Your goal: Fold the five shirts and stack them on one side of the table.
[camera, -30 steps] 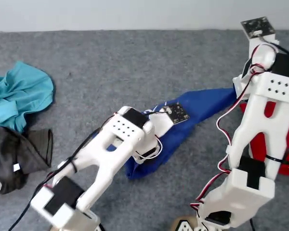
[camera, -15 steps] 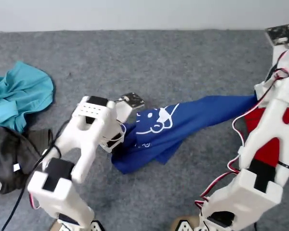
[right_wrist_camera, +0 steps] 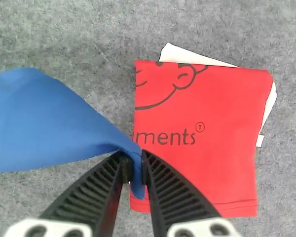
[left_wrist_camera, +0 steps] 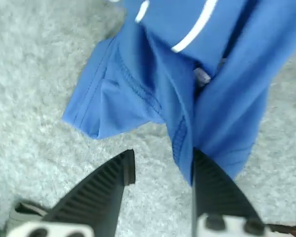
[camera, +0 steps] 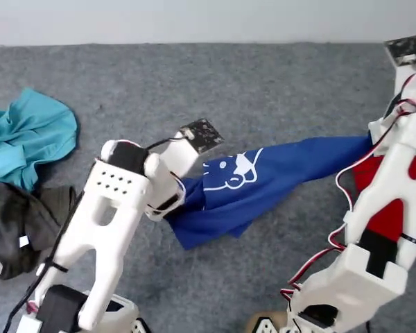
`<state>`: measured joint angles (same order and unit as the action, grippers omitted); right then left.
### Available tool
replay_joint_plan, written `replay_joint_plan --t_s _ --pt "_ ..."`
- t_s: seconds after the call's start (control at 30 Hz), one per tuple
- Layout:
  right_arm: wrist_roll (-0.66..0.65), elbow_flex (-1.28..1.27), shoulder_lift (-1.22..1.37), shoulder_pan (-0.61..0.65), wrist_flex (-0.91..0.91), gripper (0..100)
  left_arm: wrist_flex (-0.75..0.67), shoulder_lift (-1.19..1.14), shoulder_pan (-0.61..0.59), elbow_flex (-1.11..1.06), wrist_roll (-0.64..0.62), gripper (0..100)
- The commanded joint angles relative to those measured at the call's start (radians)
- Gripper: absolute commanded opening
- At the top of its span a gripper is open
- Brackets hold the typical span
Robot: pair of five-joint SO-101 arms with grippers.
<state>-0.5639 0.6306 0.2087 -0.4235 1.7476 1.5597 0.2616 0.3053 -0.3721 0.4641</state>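
Across the table (camera: 194,76), the blue shirt (camera: 263,180) is lying stretched, one corner hanging raised at the folded red shirt (right_wrist_camera: 207,148) edge
Pinching just that corner, the right gripper (right_wrist_camera: 133,170) is risking a slip or dragging the red shirt askew; the left gripper (left_wrist_camera: 163,159) is hovering low, jaws apart, beside the crumpled end

My left arm (camera: 111,215) slants from the lower left of the high view toward centre, left gripper (left_wrist_camera: 162,160) with its 2 jaws spread apart. My right arm (camera: 388,201) runs up the right edge, right gripper (right_wrist_camera: 133,159) pinched tight on the blue shirt (right_wrist_camera: 44,118).
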Motion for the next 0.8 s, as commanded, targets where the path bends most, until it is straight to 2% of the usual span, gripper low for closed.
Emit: replay_joint_plan --t_s 0.0,0.13,0.37,0.53,0.77 --pt "-0.005 0.043 -0.012 0.001 0.008 0.9 -0.009 0.026 0.02 0.005 -0.003 18" --pt "-0.005 0.043 -0.012 0.021 0.007 0.9 -0.051 0.014 0.011 0.008 -0.044 18" --pt "-0.005 0.043 -0.012 0.019 0.007 0.9 -0.097 0.009 -0.028 -0.058 -0.044 18" --pt "-0.005 0.043 -0.012 0.031 0.007 0.9 -0.117 0.017 -0.028 -0.125 -0.054 24" --pt "-0.005 0.043 -0.012 0.038 0.008 0.9 -0.025 0.02 -0.026 0.042 -0.133 24"
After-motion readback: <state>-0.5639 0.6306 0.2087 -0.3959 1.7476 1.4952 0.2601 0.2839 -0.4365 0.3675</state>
